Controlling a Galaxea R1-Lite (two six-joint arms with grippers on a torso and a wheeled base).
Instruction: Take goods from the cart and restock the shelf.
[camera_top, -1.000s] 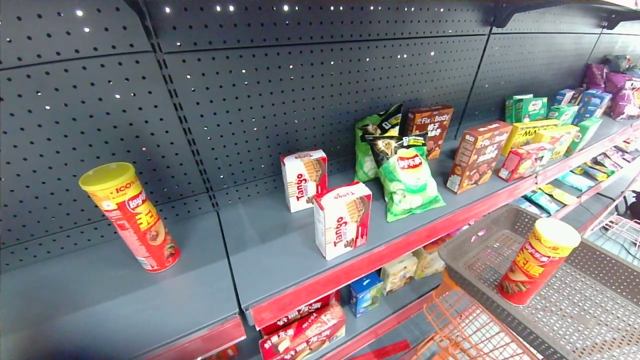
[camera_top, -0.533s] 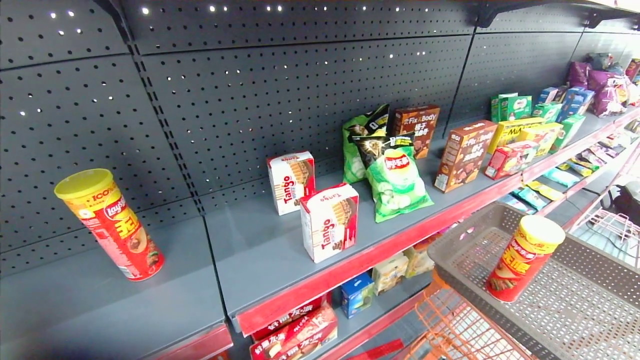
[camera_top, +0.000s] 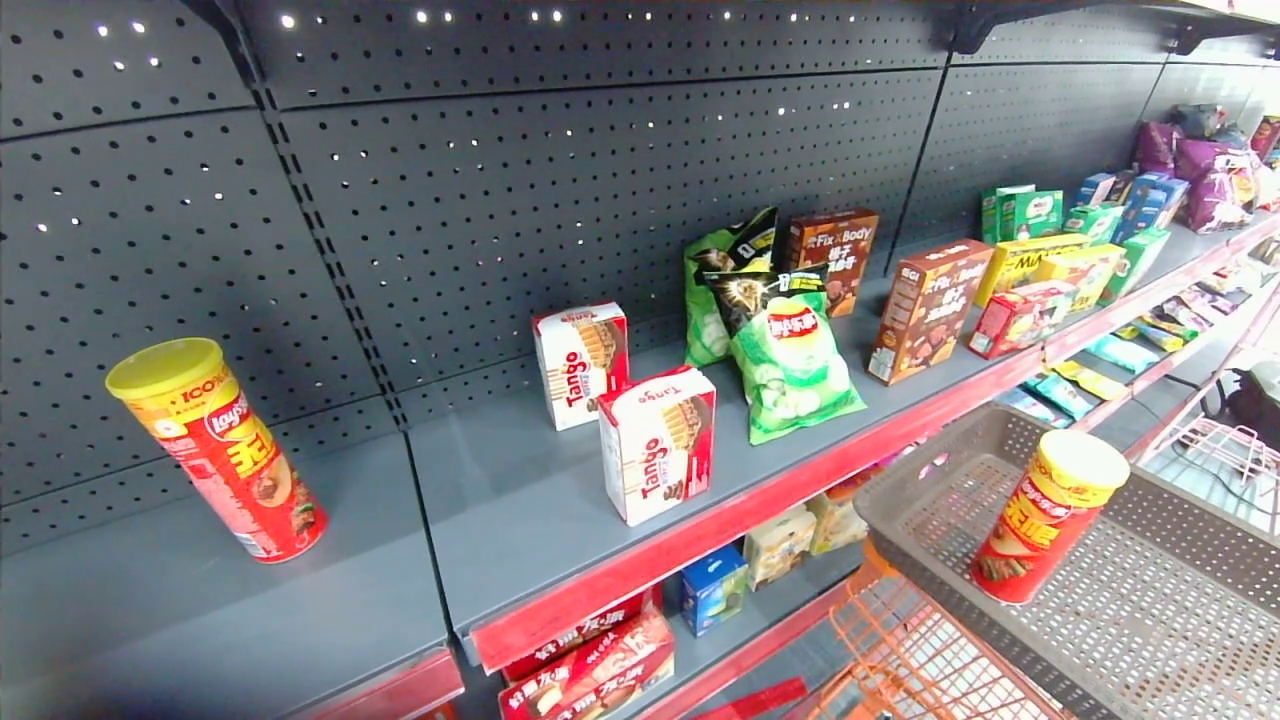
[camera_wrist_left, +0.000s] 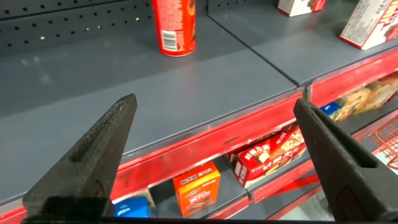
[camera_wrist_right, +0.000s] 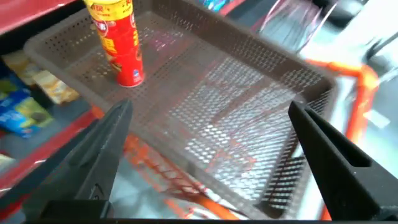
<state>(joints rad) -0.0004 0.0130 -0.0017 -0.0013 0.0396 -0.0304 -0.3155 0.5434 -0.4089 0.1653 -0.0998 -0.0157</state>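
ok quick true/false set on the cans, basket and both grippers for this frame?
1. Cart can stands upright in the basket. True.
2. Left gripper is shut on a can. False: it is open and holds nothing, in front of the shelf edge.
3. Shelf can stands left of the white boxes. True.
4. Right gripper is open, with the basket below it. True.
5. Green bag lies in the basket. False: it is on the shelf, right of the white boxes.
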